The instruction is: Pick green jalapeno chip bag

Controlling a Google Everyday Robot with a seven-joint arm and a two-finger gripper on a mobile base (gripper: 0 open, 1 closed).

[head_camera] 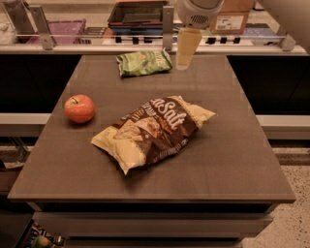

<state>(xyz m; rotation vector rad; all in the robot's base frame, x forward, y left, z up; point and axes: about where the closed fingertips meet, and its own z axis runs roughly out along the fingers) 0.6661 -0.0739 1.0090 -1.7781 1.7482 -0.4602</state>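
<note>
The green jalapeno chip bag (143, 63) is small, crinkled and green with pale print. It lies flat near the far edge of the brown table (232, 160), left of centre. My gripper (186, 60) hangs from the top of the view just to the right of the bag, above the table's far edge. Its pale finger (187, 47) points down. It holds nothing that I can see.
A large brown-and-cream chip bag (155, 131) lies in the middle of the table. A red apple (79, 108) sits at the left. Behind the table runs a counter with a dark tray (138, 13), a purple crate (65, 30) and a cardboard box (233, 17).
</note>
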